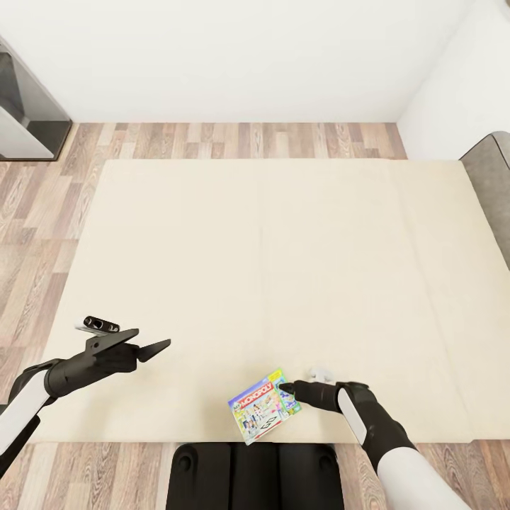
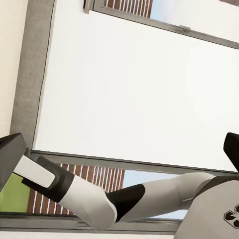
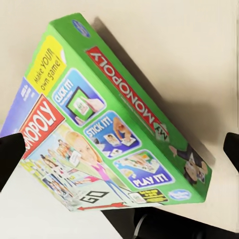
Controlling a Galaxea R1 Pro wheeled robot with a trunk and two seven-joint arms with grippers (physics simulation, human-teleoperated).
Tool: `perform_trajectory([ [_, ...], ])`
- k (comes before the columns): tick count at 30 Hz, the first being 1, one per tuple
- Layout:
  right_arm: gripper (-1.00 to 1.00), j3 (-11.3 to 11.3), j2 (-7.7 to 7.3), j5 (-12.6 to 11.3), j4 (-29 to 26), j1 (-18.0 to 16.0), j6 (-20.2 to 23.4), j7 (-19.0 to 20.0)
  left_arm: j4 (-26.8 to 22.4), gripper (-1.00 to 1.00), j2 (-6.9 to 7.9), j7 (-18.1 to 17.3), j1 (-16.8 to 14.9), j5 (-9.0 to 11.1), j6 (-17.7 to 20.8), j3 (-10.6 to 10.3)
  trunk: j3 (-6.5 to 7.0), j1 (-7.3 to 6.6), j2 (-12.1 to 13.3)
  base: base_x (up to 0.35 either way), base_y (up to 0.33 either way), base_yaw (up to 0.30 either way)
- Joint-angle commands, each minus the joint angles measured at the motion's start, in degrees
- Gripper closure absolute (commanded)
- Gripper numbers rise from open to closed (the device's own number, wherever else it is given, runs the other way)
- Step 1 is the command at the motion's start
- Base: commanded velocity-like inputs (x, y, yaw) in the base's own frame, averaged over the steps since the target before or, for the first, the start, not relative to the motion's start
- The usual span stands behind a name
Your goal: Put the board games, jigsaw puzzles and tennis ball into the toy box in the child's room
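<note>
My right jaws (image 1: pixel 285 388) gape on either side of the Monopoly box (image 1: pixel 263 415) on the bed (image 1: pixel 283 248), not yet gripping. Next I must close squarely. My left jaws (image 1: pixel 152 348) hang open, empty.

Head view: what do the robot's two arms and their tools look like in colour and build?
Both arms have glossy white forearm shells running into black wrist sections. The left tool is black with flat, tapering pointed fingers, and a small dark cylindrical camera unit sits above it. The right tool is also black, with a small white part beside its wrist.
</note>
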Motion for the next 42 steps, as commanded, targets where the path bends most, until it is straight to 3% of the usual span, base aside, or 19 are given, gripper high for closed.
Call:
perform_trajectory([
  [1,-1.00,-0.1,0.02,-0.2,0.0,0.0,0.1,0.0,0.0,-1.00,0.06,-0.1,0.0,0.2,0.3,-0.1,-0.06,0.03,-0.1,0.000,0.000,0.000],
  [42,-1.00,0.0,0.24,-0.3,0.2,0.0,-0.5,0.1,0.1,-1.00,0.13,-0.2,0.0,0.2,0.3,-0.1,-0.06,0.03,-0.1,0.000,0.038,0.000],
])
